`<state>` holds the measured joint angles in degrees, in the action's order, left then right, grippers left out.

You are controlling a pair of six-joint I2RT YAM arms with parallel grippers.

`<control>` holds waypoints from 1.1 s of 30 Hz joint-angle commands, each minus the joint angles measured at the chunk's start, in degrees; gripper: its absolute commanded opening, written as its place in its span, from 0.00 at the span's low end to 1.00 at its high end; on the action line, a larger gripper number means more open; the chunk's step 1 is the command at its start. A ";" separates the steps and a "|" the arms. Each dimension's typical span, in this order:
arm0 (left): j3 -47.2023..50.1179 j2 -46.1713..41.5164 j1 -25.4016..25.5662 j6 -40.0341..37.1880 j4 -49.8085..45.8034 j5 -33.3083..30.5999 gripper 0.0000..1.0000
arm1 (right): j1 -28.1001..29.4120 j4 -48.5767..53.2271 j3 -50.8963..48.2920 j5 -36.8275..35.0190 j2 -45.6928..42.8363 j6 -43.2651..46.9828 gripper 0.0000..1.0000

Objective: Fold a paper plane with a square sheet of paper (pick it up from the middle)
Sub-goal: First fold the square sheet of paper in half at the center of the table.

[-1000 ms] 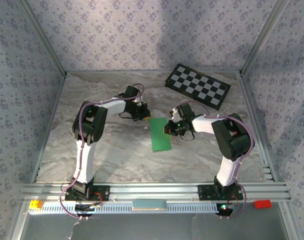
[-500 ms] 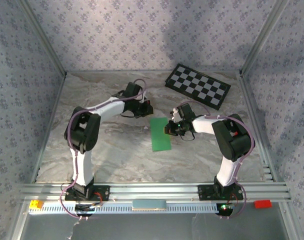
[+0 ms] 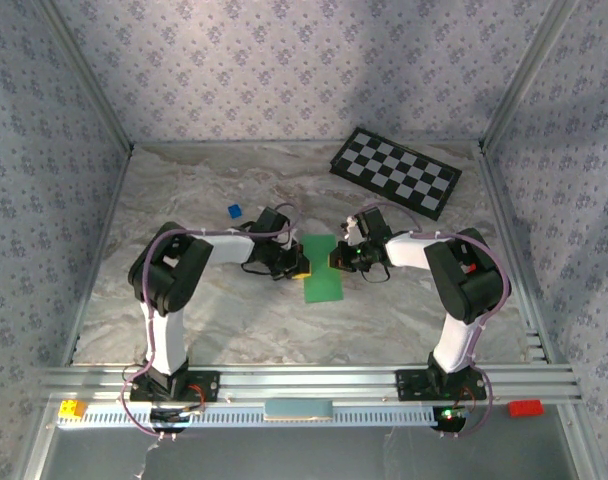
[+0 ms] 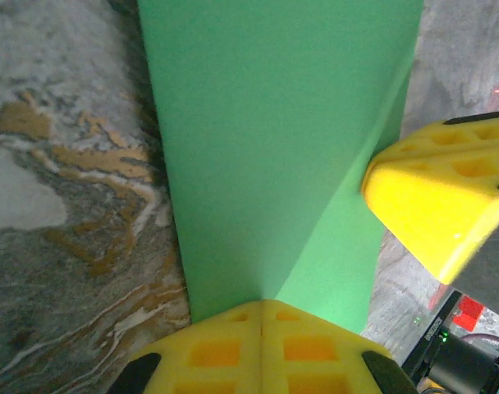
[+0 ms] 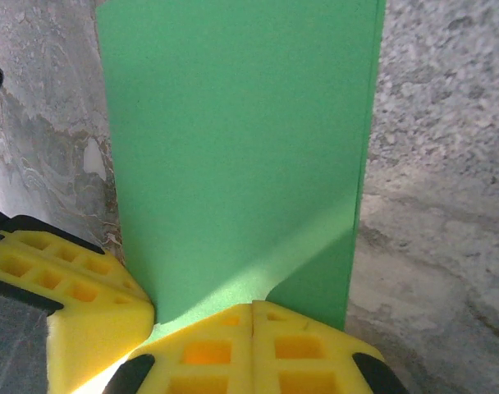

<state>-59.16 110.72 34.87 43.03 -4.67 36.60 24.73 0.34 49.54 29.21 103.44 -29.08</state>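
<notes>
Green square sheet of paper (image 3: pixel 322 284) between left pincer (image 3: pixel 302 269) and right pincer (image 3: pixel 334 260), each clamped on one edge.

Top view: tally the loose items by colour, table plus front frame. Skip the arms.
Green paper sheet: 1
Black-and-white checkerboard: 1
Blue block: 1
Yellow block: 1
Red block: 1
Pale blue block: 1
Total: 6
</notes>
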 commanded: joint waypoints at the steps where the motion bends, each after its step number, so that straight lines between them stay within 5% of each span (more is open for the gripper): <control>1: 2.53 -1.44 0.20 -0.81 0.44 -0.07 0.00 | -1.00 11.61 -4.08 -10.22 4.76 -0.10 0.00; 16: 2.91 -9.62 3.59 -1.11 -3.23 -1.33 0.01 | -1.09 11.83 -3.94 -10.12 4.49 -0.08 0.00; 33: 12.77 -7.38 7.24 0.35 0.42 -1.61 0.00 | -1.18 12.03 -4.72 -10.32 4.23 0.22 0.00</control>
<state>-49.15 104.01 41.65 44.42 -1.13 35.75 24.62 -0.47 48.99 29.41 103.31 -29.08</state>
